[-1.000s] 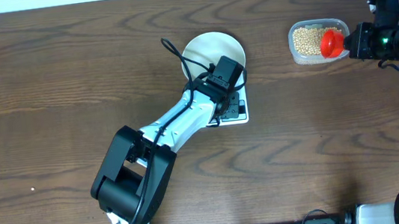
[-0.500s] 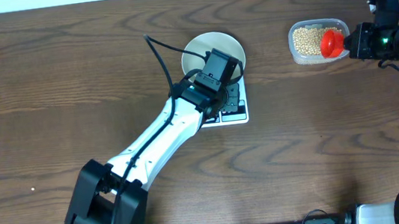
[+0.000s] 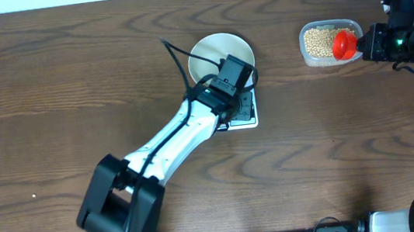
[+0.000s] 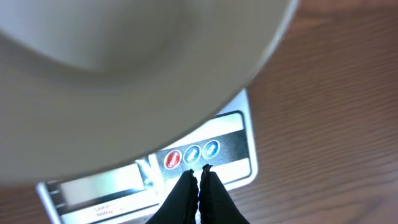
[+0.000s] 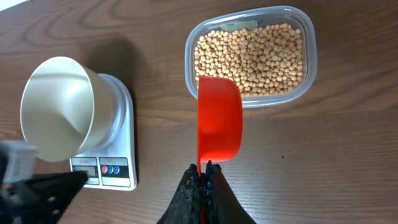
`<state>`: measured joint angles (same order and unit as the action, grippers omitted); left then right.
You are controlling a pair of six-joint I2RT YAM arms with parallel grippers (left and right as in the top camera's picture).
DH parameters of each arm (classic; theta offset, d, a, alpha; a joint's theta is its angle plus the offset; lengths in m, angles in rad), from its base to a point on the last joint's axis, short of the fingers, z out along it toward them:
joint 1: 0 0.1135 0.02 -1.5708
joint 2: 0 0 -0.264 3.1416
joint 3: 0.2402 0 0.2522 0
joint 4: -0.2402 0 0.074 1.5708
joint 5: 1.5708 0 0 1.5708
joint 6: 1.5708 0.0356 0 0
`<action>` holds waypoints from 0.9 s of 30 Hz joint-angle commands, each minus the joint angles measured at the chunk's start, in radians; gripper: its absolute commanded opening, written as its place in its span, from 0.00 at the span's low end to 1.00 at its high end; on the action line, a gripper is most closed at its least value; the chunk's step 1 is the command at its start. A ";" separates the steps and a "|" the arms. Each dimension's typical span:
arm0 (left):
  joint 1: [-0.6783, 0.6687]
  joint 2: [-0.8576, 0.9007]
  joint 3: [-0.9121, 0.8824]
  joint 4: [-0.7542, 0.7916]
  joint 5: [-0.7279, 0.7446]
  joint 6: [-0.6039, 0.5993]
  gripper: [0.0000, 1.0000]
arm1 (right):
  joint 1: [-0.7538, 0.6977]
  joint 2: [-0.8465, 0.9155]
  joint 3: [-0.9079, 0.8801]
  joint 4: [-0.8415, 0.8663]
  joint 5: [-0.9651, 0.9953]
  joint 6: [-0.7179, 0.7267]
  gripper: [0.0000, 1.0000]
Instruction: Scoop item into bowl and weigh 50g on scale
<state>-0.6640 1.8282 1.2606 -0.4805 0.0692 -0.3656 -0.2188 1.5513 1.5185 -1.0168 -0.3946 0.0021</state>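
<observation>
The white bowl (image 3: 215, 52) stands on the white scale (image 3: 253, 122); in the right wrist view the bowl (image 5: 59, 106) is empty. My left gripper (image 4: 199, 169) is shut with nothing in it. Its tips hover just over the scale's (image 4: 239, 171) row of round buttons (image 4: 192, 153), under the bowl's rim (image 4: 124, 74). My right gripper (image 5: 203, 167) is shut on the handle of an empty red scoop (image 5: 219, 118). The scoop hangs over the near edge of a clear tub (image 5: 249, 99) full of tan beans (image 5: 249, 53).
The tub (image 3: 329, 42) sits at the back right of the brown wooden table, about a hand's width right of the scale. The left arm (image 3: 171, 140) stretches diagonally from the front edge to the scale. Its dark gripper (image 5: 43, 186) shows low left in the right wrist view.
The left arm's elbow swung left and partly back, and its gripper shifted slightly left, then returned over the scale's front. The right arm and scoop have not moved.
</observation>
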 commanded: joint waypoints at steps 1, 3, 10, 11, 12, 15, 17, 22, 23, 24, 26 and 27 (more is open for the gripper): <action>0.000 0.043 0.000 0.007 -0.002 0.010 0.07 | -0.003 0.008 0.018 -0.008 0.000 -0.019 0.01; 0.000 0.052 0.000 0.008 -0.002 0.010 0.07 | -0.003 0.008 0.018 -0.008 0.000 -0.019 0.01; 0.000 0.056 0.000 0.019 -0.003 0.011 0.08 | -0.003 0.008 0.018 -0.008 0.000 -0.027 0.01; 0.000 0.056 0.000 0.019 -0.008 0.011 0.08 | -0.003 0.008 0.018 -0.008 0.000 -0.027 0.01; 0.000 0.057 0.000 0.019 -0.010 0.011 0.08 | -0.003 0.008 0.018 -0.008 0.000 -0.027 0.01; 0.000 0.068 0.000 0.023 -0.011 0.018 0.07 | -0.003 0.008 0.018 -0.008 0.000 -0.029 0.01; 0.000 0.081 0.000 0.027 -0.011 0.018 0.07 | -0.003 0.008 0.018 -0.009 0.000 -0.035 0.01; 0.001 0.128 0.000 0.031 -0.011 0.018 0.07 | -0.003 0.008 0.018 -0.013 0.000 -0.037 0.01; 0.000 0.134 0.000 0.031 -0.013 0.018 0.07 | -0.003 0.008 0.018 -0.014 0.000 -0.038 0.01; 0.000 0.141 0.000 0.031 -0.013 0.018 0.07 | -0.003 0.008 0.018 -0.016 0.000 -0.039 0.01; 0.000 0.151 0.000 0.030 -0.013 0.017 0.07 | -0.003 0.008 0.018 -0.017 0.000 -0.042 0.01; 0.000 0.155 0.000 0.031 -0.013 0.017 0.07 | -0.003 0.008 0.018 -0.017 0.000 -0.042 0.01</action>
<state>-0.6643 1.9530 1.2613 -0.4446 0.0719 -0.3618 -0.2188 1.5513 1.5185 -1.0298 -0.3939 -0.0162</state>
